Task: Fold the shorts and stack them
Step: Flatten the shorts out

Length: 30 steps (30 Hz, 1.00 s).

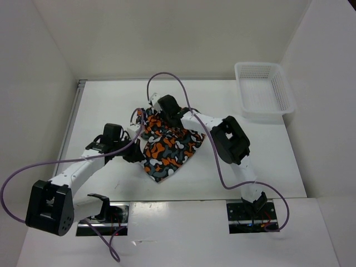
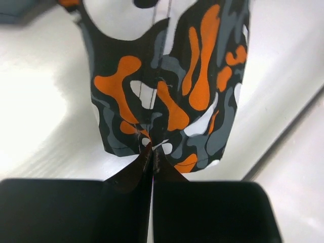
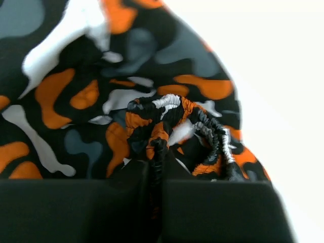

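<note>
The shorts (image 1: 167,149) are seen near the middle of the table (image 1: 250,161), partly lifted and bunched at their far left end and spread flat toward the near right. The far part of the cloth is hidden in the top view by the right wrist, and the full outline cannot be made out. In the left wrist view only a hanging flap of the shorts (image 2: 172,91) is shown, cut off at the top edge. The fingers of the left gripper (image 2: 152,154) are pressed together on its lower hem. In the right wrist view the gathered elastic waistband is pinched between the closed fingers of the right gripper (image 3: 154,149); the rest of the fabric (image 3: 101,101) is blurred and runs out of frame. From above, the right gripper (image 1: 157,117) is found over the raised end and the left gripper at the left edge of the shorts, nearer the front.

The table is white and glossy and is enclosed by plain white walls (image 1: 167,39). Purple cables (image 1: 217,161) are looped over both arms.

A white mesh basket (image 1: 261,89) is set at the far right corner, well apart from the shorts; its mesh floor is seen in full.
</note>
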Each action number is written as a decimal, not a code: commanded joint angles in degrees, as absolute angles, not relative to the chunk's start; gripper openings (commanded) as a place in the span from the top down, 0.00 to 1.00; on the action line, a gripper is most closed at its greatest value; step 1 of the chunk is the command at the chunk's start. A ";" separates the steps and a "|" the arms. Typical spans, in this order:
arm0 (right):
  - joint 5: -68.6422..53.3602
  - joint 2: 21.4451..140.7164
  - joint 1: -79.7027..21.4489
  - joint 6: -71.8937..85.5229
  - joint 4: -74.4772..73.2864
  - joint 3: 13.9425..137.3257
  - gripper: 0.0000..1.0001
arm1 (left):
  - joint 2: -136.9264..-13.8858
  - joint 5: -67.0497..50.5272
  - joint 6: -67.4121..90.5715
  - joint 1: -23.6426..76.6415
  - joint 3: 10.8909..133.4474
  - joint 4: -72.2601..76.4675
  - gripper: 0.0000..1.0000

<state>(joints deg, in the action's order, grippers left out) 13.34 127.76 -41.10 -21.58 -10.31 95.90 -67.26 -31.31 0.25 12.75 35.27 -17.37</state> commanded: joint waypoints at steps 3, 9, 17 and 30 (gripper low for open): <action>17.31 120.69 -37.54 -19.60 -8.25 105.98 1.00 | -65.92 -23.59 0.00 3.91 43.13 -12.68 1.00; 6.00 117.69 -24.27 -16.17 -16.95 126.37 1.00 | -68.02 -15.66 0.00 -8.95 54.56 -2.13 1.00; -16.22 106.64 -19.07 -27.30 -28.81 116.92 1.00 | -66.53 -14.24 0.00 -9.58 60.12 -11.38 1.00; -11.07 85.96 -23.21 -45.35 -40.17 65.30 0.01 | -46.67 -25.41 0.00 7.20 39.82 -43.07 0.51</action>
